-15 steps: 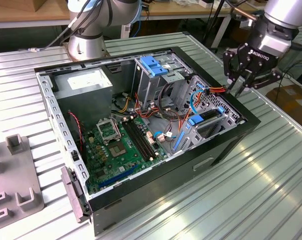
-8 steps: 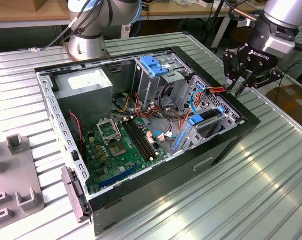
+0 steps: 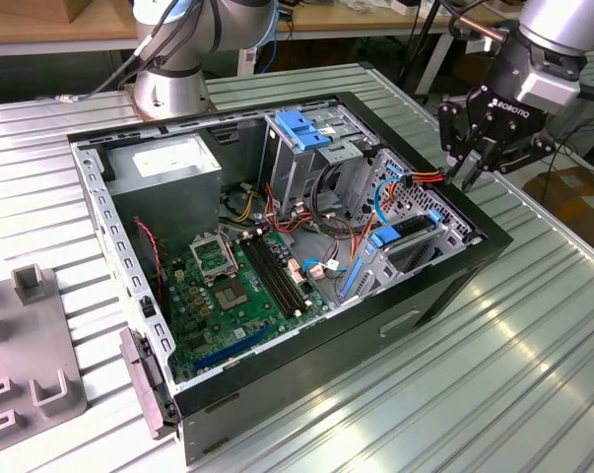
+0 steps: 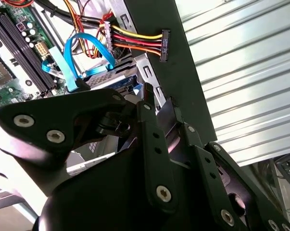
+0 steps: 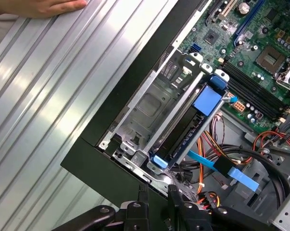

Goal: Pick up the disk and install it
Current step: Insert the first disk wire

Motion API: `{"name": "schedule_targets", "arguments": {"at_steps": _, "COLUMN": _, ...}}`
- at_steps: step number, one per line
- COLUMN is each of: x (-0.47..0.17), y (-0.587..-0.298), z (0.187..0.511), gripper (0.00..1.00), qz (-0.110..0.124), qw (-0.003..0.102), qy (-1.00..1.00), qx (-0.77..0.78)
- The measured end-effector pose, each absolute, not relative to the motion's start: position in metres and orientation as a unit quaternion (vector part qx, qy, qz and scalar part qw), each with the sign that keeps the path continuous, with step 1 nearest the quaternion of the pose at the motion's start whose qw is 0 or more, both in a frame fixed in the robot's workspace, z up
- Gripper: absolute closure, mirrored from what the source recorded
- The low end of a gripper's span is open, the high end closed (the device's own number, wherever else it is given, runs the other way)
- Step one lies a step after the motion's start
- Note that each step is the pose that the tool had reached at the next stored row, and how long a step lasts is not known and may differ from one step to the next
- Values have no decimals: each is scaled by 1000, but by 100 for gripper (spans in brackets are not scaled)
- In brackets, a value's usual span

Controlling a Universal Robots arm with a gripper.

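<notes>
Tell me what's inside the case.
A green motherboard, grey power supply, blue-topped drive cage, loose cables and a corner drive bay near the gripper. The bay holds a blue-railed disk.

Blue-railed grey disk point(image 3: 412, 235) seated aslant in the drive bay.

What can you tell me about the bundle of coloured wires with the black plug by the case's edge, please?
The wire bundle is a flat run of yellow, red and orange sheathed strands, side by side, from a white connector to a flat black plug. The plug looks free, mated to nothing, and ends over the black case rim; contact cannot be told. In the exterior view it lies close beside the gripper.
</notes>
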State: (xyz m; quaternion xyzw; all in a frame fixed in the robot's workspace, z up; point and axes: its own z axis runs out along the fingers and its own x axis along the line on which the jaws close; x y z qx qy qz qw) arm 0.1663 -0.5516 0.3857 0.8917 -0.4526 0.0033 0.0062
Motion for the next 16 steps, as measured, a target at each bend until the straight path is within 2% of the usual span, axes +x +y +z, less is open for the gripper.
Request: {"name": "schedule_targets", "arguments": {"at_steps": 16, "x": 177, "y": -531, "z": 382, "gripper": 70, "qz": 4, "qw": 6, "qy": -396, "qx": 918}}
